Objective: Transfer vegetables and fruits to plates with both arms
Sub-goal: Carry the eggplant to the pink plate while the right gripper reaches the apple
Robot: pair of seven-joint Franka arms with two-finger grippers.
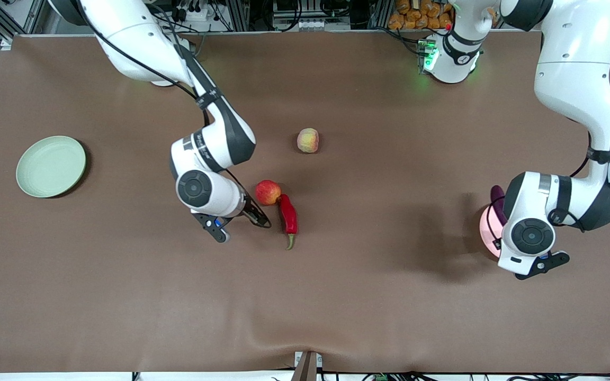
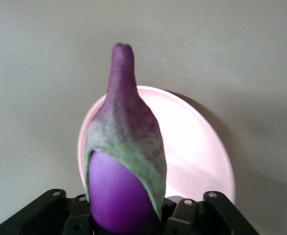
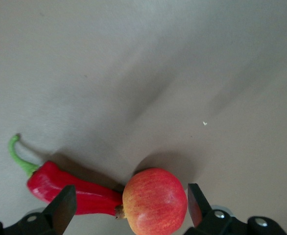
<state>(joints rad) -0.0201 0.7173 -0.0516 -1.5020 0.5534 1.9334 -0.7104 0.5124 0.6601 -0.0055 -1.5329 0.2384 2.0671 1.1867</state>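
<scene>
red apple [image 3: 155, 200] on the table below spread jaws; purple eggplant [image 2: 124, 161] pinched over the pink plate [image 2: 192, 147].

the right gripper [image 3: 129, 208] stands wide open above and short of the apple, neither finger touching it; the red chili pepper [image 3: 67, 188] touches the apple and runs past one finger. the left gripper [image 2: 129, 218] is clamped on the eggplant's body, stem end pointing away from the jaws, above the pink plate. the peach [image 1: 307, 140] and the pale green plate [image 1: 51, 166] lie well apart from both grippers.
</scene>
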